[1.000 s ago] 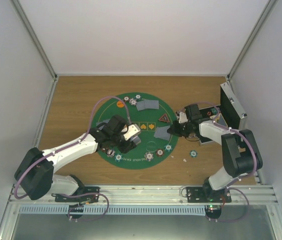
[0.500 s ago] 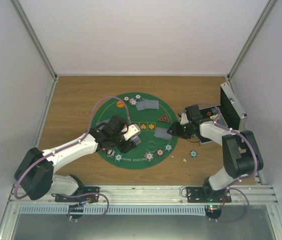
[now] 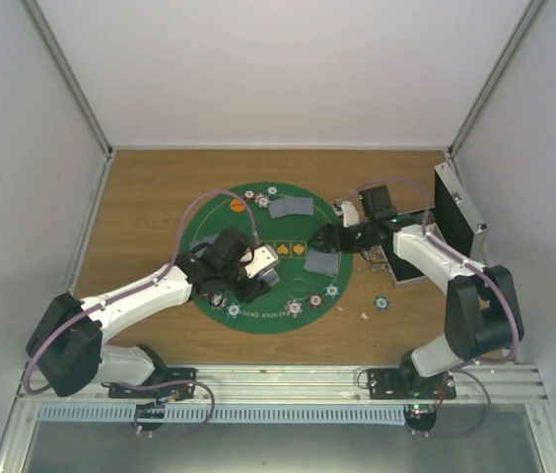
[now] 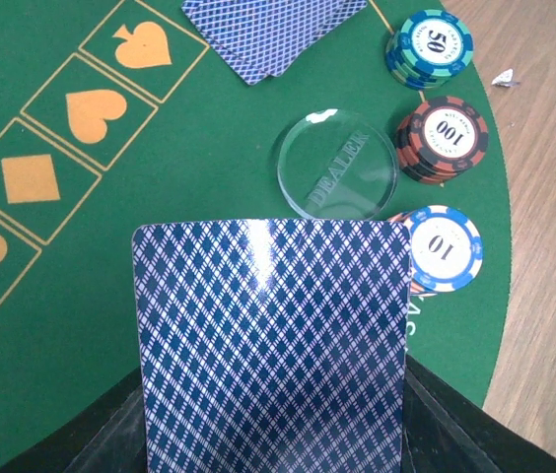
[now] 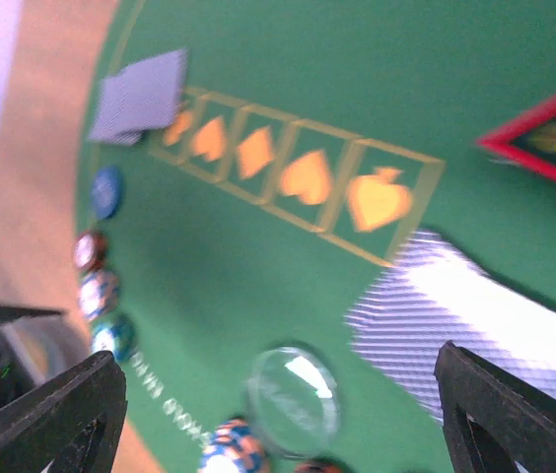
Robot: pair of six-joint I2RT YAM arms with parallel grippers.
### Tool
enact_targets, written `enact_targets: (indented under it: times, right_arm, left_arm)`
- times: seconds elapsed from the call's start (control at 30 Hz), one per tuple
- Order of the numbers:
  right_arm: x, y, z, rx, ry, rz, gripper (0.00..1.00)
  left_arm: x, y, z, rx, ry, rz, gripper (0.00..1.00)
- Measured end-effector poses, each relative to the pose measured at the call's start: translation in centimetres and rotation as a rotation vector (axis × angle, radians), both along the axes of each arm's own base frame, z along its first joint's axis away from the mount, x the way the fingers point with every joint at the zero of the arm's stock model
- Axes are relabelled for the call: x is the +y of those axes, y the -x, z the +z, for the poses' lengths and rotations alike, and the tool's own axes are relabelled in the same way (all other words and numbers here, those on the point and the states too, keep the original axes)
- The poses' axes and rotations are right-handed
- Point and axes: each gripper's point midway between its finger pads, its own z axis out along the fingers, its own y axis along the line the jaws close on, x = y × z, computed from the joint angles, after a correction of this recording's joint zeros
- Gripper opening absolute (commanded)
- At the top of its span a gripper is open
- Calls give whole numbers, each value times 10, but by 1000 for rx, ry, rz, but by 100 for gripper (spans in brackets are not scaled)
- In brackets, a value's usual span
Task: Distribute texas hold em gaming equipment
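My right arm has swung up and to the left since a moment ago. My right gripper (image 3: 325, 236) now hangs over the right side of the green mat (image 3: 211, 222). Its jaws were shut before and now stand wide apart, with nothing between them. My left arm has not moved.

The wooden table (image 3: 140, 197) lies under the mat. The silver case (image 3: 455, 212) stands open, off the right of the mat. My left gripper (image 3: 263, 264) is over the middle of the mat, toward its front. Its jaws are clamped on the held card (image 4: 268, 335) deck, which lies flat above the mat with its back side up.

The far card pile (image 3: 290, 207) lies at the far side of the mat. The near card pile (image 5: 455, 296) lies on the right part of the mat, under my right gripper. The dark triangle marker (image 5: 554, 138) sits on the mat just past that pile.

A clear round disc (image 4: 337, 177) lies on the mat, just ahead of the held card deck. An orange disc (image 3: 236, 206) sits at the mat's far left.

Three chip stacks follow the mat's front edge: the teal stack (image 4: 431, 47), the red stack (image 4: 443, 138) and the blue and white stack (image 4: 439, 248). A lone chip (image 3: 382, 303) lies on the wood, off the mat's front right.
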Motion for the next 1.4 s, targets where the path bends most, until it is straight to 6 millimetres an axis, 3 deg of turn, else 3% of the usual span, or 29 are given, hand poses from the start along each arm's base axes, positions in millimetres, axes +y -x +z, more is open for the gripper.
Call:
enact_targets:
  times: [0.23, 0.4, 0.83, 1.03, 1.27, 1.4]
  right_arm:
    - [86, 45, 8, 51, -107, 333, 87]
    - [112, 68, -3, 111, -130, 432, 87]
    - [132, 66, -16, 131, -109, 497, 84]
    - [126, 64, -26, 121, -38, 490, 80]
    - [118, 56, -23, 108, -29, 464, 75]
    - [114, 54, -20, 101, -31, 455, 64]
  left_arm:
    - [-2, 2, 0, -1, 1, -8, 55]
    - [-2, 2, 1, -6, 4, -9, 55]
    - [-2, 2, 2, -9, 6, -9, 55]
    - [-2, 2, 2, -9, 4, -7, 55]
    - [-2, 3, 1, -9, 2, -9, 55]
    - [-2, 2, 1, -12, -1, -6, 55]
